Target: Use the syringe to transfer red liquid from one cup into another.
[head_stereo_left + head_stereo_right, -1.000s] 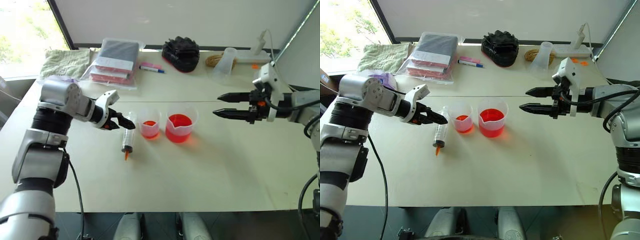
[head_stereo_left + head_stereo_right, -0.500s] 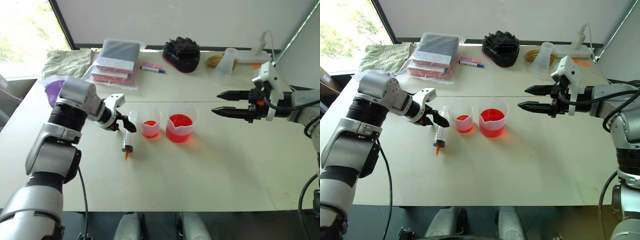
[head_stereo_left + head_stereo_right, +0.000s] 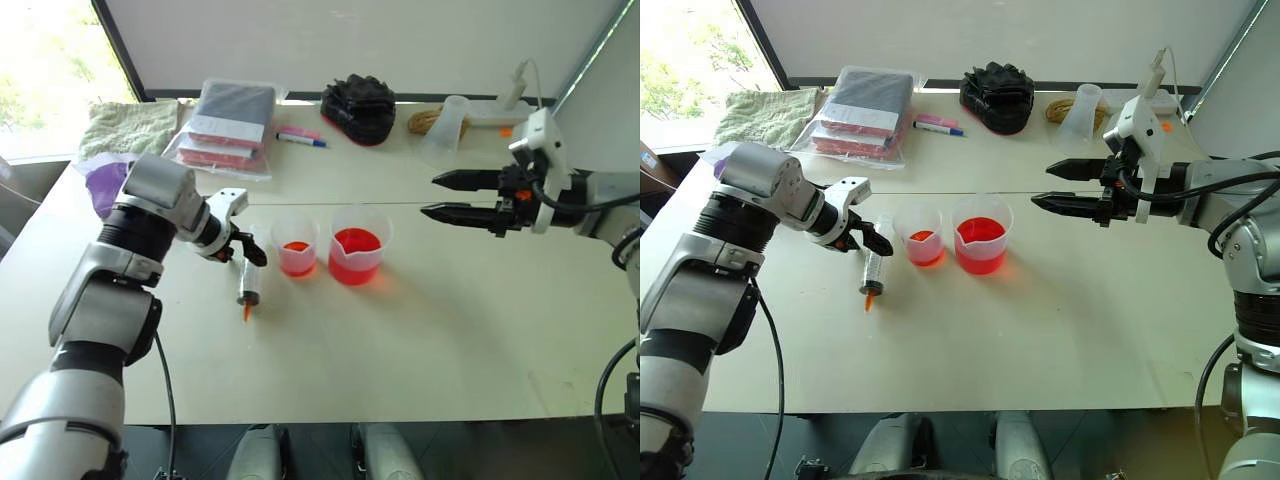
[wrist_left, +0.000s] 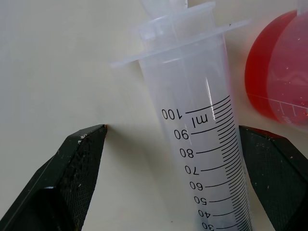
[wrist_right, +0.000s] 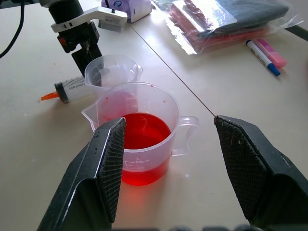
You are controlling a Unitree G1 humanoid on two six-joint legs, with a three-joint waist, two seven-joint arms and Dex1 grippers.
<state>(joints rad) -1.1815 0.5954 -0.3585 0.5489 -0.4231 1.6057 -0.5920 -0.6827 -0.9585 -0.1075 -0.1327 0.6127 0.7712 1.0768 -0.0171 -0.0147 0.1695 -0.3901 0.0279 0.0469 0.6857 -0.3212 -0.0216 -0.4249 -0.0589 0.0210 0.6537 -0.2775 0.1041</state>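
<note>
Lying flat on the white table (image 3: 420, 340): the syringe (image 3: 249, 275), plunger end toward 12 o'clock, orange tip toward 6 o'clock. Straddling its plunger end from above, the left gripper (image 3: 250, 253) — fingers (image 4: 72, 178) spread wide on either side of the barrel near the 100 ml mark, not pressing it. Just beside the syringe at 3 o'clock, the smaller cup (image 3: 297, 245), a little red liquid (image 3: 298, 247) at its bottom. Next along at 3 o'clock and nearly touching it, the wider spouted cup (image 3: 357, 244), roughly half full of the same red. Held in the air well off at 3 o'clock of both cups, the right gripper (image 3: 432, 196) — fingers parted, empty, aimed toward 9 o'clock. Along the far edge at 12 o'clock: a bagged packet (image 3: 230, 121), a blue-capped marker (image 3: 303, 140), a black glove (image 3: 361, 105).
</note>
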